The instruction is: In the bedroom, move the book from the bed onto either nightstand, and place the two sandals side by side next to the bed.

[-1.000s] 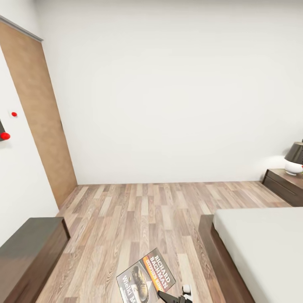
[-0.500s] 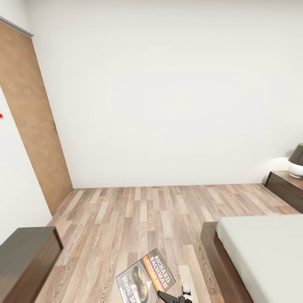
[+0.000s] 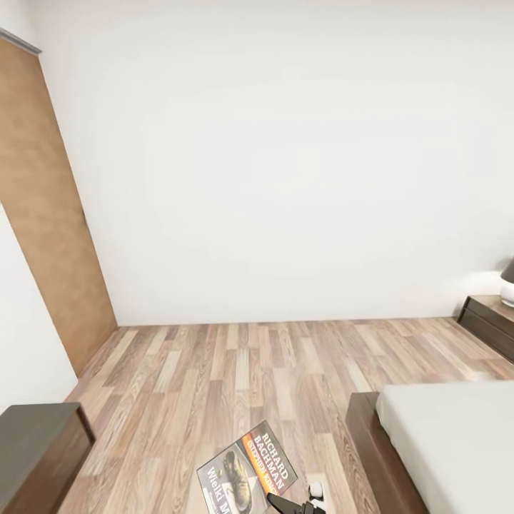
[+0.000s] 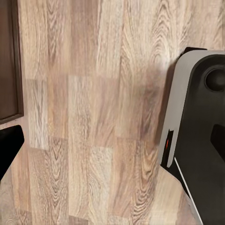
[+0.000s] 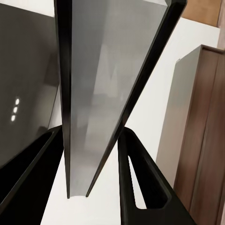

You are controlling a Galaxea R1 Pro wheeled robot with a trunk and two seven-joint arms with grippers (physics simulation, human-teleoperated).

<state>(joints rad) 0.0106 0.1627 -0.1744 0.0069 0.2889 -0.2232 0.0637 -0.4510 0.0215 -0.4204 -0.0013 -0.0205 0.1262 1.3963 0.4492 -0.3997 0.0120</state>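
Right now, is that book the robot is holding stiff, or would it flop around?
The book looks thick, so it probably has some weight. It sticks out past the right gripper without drooping, so it seems fairly stiff. In the right wrist view it is pinched by one edge between the fingers, so it might slip or swing if jolted.

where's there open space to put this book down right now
The mattress corner at lower right is bare. So is the dark bench top at lower left. The nightstand by the far wall carries a lamp, so less room. The right claw holds the book.
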